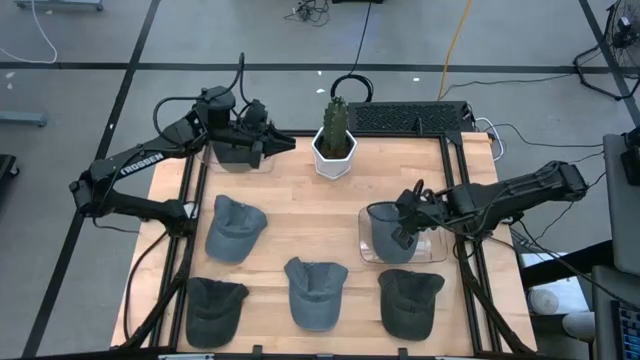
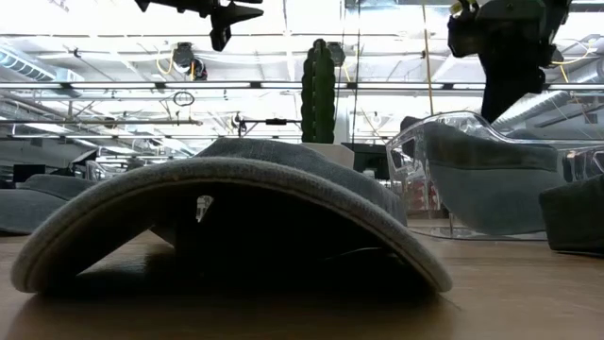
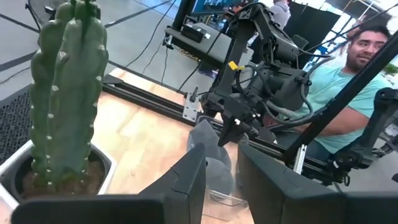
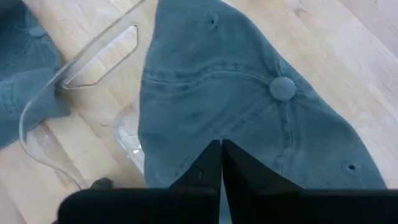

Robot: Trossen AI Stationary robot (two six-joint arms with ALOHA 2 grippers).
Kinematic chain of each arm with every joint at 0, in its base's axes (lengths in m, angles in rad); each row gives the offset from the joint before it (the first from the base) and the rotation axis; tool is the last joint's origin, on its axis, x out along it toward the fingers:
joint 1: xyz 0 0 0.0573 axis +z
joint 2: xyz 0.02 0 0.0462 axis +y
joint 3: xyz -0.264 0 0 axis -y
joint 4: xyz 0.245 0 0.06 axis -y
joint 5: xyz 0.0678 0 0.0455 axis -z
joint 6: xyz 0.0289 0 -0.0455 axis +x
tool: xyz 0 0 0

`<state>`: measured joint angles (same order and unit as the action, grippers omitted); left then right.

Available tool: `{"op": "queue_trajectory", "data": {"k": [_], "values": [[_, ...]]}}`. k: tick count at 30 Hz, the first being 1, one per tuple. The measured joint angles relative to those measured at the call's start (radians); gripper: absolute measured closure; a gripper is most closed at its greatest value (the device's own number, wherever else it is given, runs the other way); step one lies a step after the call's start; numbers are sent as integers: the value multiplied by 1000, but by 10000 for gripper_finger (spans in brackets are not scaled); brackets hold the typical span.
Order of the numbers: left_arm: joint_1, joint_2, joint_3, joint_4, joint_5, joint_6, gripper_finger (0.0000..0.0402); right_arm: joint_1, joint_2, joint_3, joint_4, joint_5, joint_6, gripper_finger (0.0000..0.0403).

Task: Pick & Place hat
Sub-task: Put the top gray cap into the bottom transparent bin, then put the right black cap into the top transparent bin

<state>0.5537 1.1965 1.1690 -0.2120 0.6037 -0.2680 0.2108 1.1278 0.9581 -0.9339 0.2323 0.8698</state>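
A grey-blue hat (image 1: 388,232) sits over a clear plastic stand (image 1: 425,250) at the table's right. My right gripper (image 1: 404,232) is directly above it, shut and empty; the crown and its top button (image 4: 283,87) show in the right wrist view. In the low view this hat (image 2: 481,179) rests on the stand with the right gripper (image 2: 500,104) at its top. Several other grey hats lie flat on the table, such as one (image 1: 235,228) at the left and one (image 1: 315,290) at the near middle. My left gripper (image 1: 283,143) hangs open and empty at the far left. My right gripper (image 4: 219,152) is over the hat's crown cloth (image 4: 214,127) with nothing between its two fingers, a little away from the top button. The fingers come from above, pointing down. The hat rests draped over the clear stand (image 4: 93,62); one layer or several, I cannot tell.
A potted cactus (image 1: 335,140) stands at the far middle, just right of my left gripper (image 3: 221,180). A second clear stand (image 1: 240,158) is under the left arm. Hats lie along the near edge (image 1: 215,308) (image 1: 410,300). A person (image 3: 348,62) is beyond the table's right side.
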Motion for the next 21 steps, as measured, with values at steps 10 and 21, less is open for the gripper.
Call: {"op": "queue_trajectory", "data": {"k": [10, 21], "values": [[-3, 0, 0, -1, -2, -69, 300, -14, 47, -173, -4, -47, 121, 402], [-23, 0, 0, -1, -34, -143, 300, 7, -82, -127, 22, 10, 48, 403]]}}
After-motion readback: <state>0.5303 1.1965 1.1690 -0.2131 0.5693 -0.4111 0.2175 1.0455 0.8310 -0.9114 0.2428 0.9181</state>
